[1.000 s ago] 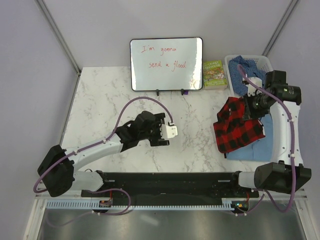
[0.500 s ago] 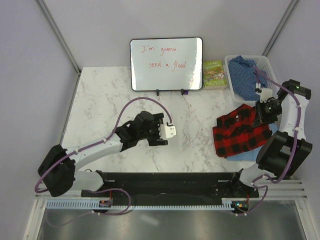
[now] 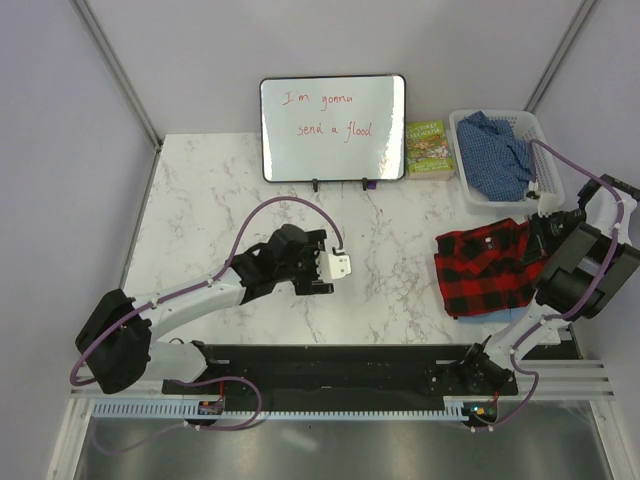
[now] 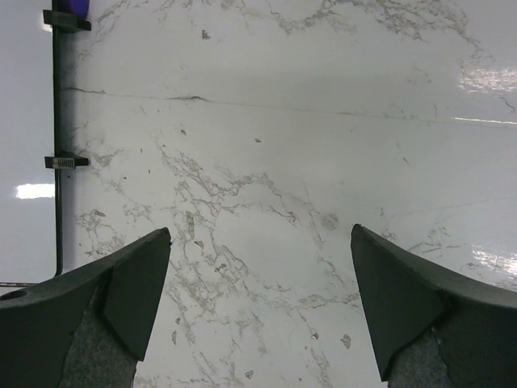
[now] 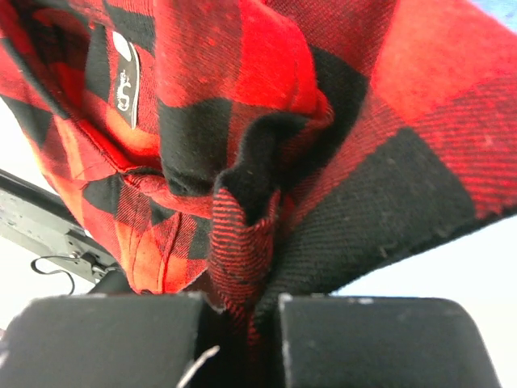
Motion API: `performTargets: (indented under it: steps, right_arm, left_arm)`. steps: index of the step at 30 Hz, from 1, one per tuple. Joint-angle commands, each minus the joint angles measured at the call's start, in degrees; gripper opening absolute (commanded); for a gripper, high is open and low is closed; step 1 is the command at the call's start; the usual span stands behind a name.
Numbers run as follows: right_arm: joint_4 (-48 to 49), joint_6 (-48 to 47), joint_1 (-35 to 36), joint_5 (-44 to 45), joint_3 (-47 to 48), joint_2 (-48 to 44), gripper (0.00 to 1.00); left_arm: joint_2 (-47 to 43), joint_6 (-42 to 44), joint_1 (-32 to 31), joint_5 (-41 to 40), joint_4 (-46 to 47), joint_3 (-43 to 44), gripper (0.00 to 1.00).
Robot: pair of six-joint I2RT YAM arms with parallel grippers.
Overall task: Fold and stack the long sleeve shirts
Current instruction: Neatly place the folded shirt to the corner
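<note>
Rumpled red-and-black flannel (image 3: 485, 268) at 3 o'clock, a fold pinched in the right claw (image 5: 240, 323). Speckled blue shirt (image 3: 495, 155) heaped in the basket (image 3: 458, 135) at 1 o'clock. The left claw (image 4: 258, 299) gapes wide, empty.

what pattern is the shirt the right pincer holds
Red and black checks on the shirt, clearest in the right wrist view.

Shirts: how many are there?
3. The red checked shirt on the right, light blue shirt peeking from under it, dark blue shirt in the basket. More may be hidden.
</note>
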Motion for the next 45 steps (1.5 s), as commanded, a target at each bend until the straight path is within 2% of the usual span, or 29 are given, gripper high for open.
performTargets:
  steps: [1, 5, 6, 9, 11, 12, 13, 20, 21, 27, 31, 34, 38, 45]
  right_arm:
    - [1.5, -3.4, -0.5, -1.7, -0.1, 1.9, 0.04]
    - [5.3, -3.5, -0.9, -0.4, -1.6, 3.4, 0.06]
    - [6.0, -3.5, -1.0, 0.3, -2.2, 3.5, 0.11]
    - [8.5, -3.3, -1.5, 3.0, -4.2, 3.0, 0.38]
    - [10.2, -3.2, -1.8, 4.1, -4.6, 1.8, 0.41]
    - [10.8, -3.2, -2.1, 4.5, -4.7, 1.1, 0.51]
    - [11.3, -3.2, -2.4, 5.5, -4.3, -0.1, 0.56]
    - [10.7, -3.9, -3.4, 9.8, 0.1, -4.5, 0.62]
    - [10.7, -3.8, -3.4, 10.0, 0.7, -5.1, 0.68]
    - [8.6, -2.6, -3.2, 7.3, 3.7, -8.4, 0.78]
    - [4.8, -1.7, -1.0, 3.6, 3.6, -9.3, 0.77]
    - [4.2, -0.1, 1.4, 2.6, 1.2, -8.3, 0.72]
    - [6.0, 0.7, 1.1, 5.0, -2.2, -4.9, 0.63]
    - [10.9, -1.5, -2.0, 8.7, -7.1, 1.2, 0.65]
  left_arm:
    - [-0.3, 0.0, 0.3, 0.9, -2.6, 1.6, 0.99]
    - [-0.6, 0.0, 0.3, 0.5, -3.4, 1.8, 0.99]
    - [-0.6, -0.1, 0.4, 0.4, -3.7, 1.8, 0.99]
    - [-0.5, -1.5, 0.5, 0.3, -4.6, 2.4, 0.99]
    - [-0.2, -3.6, 0.9, 0.9, -6.6, 3.6, 0.99]
    - [-0.3, -4.2, 1.3, 1.0, -7.1, 3.7, 0.99]
    - [-0.4, -5.5, 1.5, 1.4, -8.0, 3.9, 0.99]
    - [-1.3, -11.0, 5.6, 4.3, -11.2, 4.2, 0.99]
    - [-1.2, -11.8, 7.0, 5.0, -11.6, 5.1, 0.99]
    - [-1.5, -16.6, 13.0, 8.8, -16.8, 8.3, 0.99]
    - [-2.8, -18.1, 15.3, 10.2, -18.8, 8.4, 0.99]
    - [-3.4, -19.7, 17.9, 11.8, -20.4, 8.5, 0.99]
    - [-4.1, -20.9, 20.7, 13.0, -21.7, 8.4, 0.99]
    - [-5.2, -21.7, 24.2, 13.0, -22.5, 6.7, 0.99]
